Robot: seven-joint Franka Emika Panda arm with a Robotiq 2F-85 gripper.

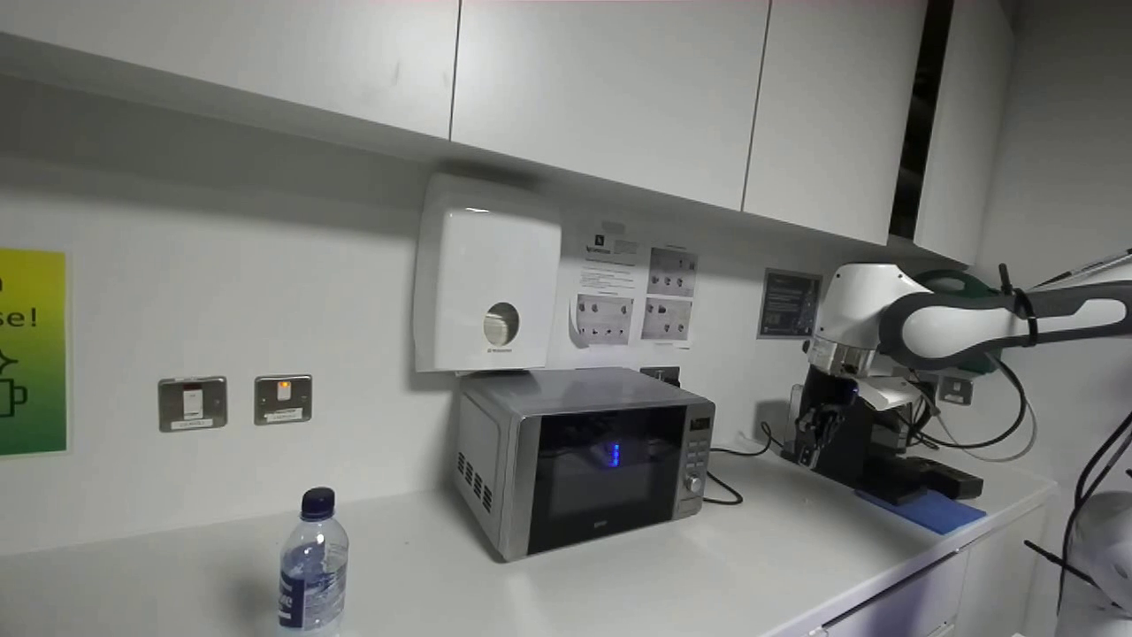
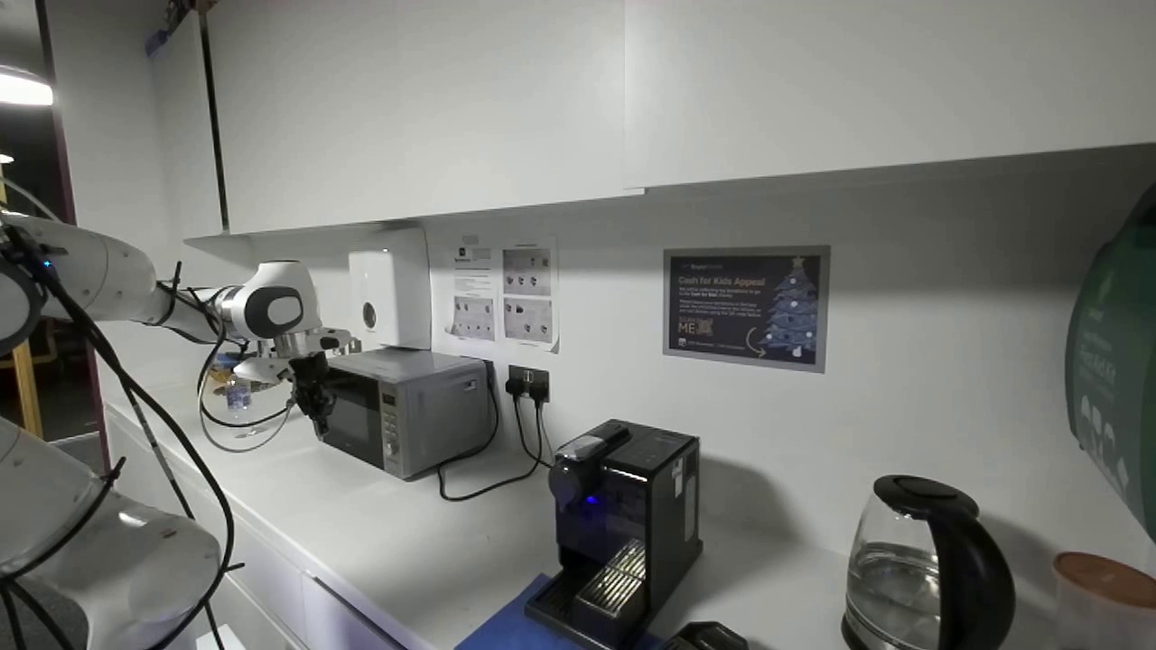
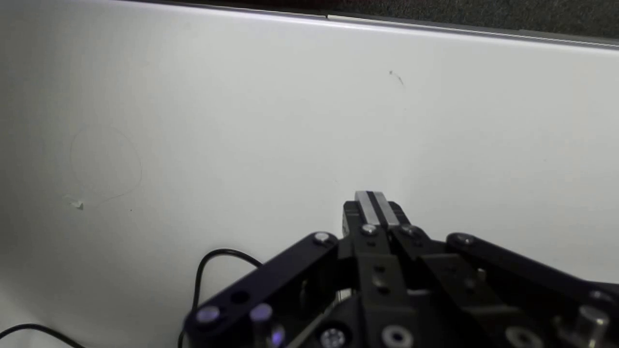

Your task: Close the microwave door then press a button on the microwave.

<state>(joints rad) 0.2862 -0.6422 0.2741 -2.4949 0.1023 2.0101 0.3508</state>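
Fingers point(image 3: 366, 209): closed pad to pad, nothing held; lower right of centre in the wrist view, above white countertop point(image 3: 242, 121). Microwave point(image 1: 584, 464), silver-grey: centre of an exterior view, well apart from the fingers, which hang toward the right of that frame; long axis along its front, left to right. In an exterior view the Robotiq gripper point(image 2: 321, 424), left of centre, overlaps part of the oven front in line of sight. Microwave door point(image 1: 606, 495), dark glass, silver frame: looks flush, judged already closed. Control strip point(image 1: 697, 460), with buttons point(image 1: 698, 452): right end of that front, the end nearer the fingers; the press would seem to need a leftward reach in that frame, depth uncertain. Writing, legible: Christmas-tree poster point(image 2: 746, 309), right of centre, "Cash for Kids Appeal", also "ME"; green-and-yellow poster point(image 1: 33, 354), left edge, "se!" only. Writing, illegible: maker's mark point(image 1: 600, 524), low on the door; white wall dispenser point(image 1: 486, 265), upper centre, small name; instruction sheets point(image 1: 606, 317), just right of it, blurred; water bottle point(image 1: 314, 566), lower left, label partial.
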